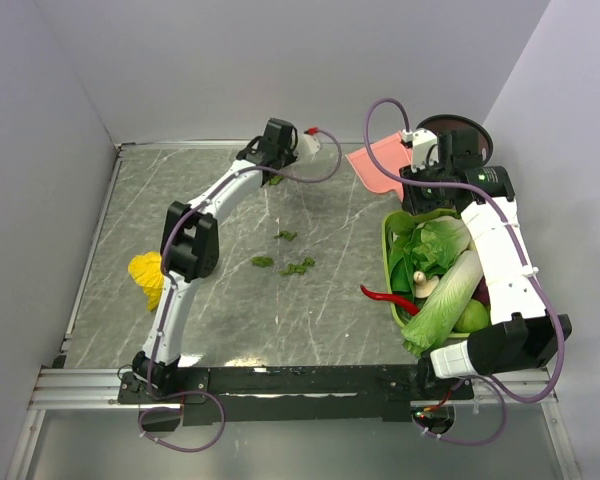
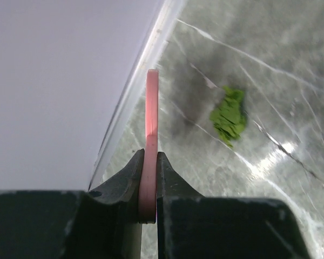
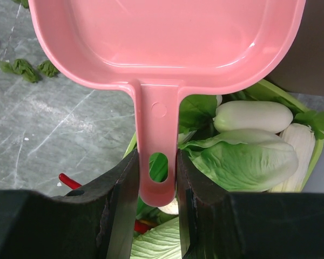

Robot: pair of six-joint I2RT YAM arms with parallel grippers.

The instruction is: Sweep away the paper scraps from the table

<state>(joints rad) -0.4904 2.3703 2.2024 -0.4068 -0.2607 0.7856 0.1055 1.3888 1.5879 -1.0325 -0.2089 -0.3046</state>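
Several paper scraps [image 1: 298,267] are being seen lying on the table [image 1: 310,320], one of them just ahead and to the right of the left gripper [image 2: 150,159], whose jaws are being pressed together on a thin pink strip [image 2: 151,108] seen edge-on. The pink dustpan [image 3: 167,38] is being pinched by its handle in the right gripper [image 3: 156,162], with further scraps off its left corner and leafy vegetables [image 3: 248,156] just right of the fingers.

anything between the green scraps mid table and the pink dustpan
Nothing visible: bare marble table lies between the small dark-green paper scraps and the pink plastic dustpan. The green vegetable basket sits just right of that path.
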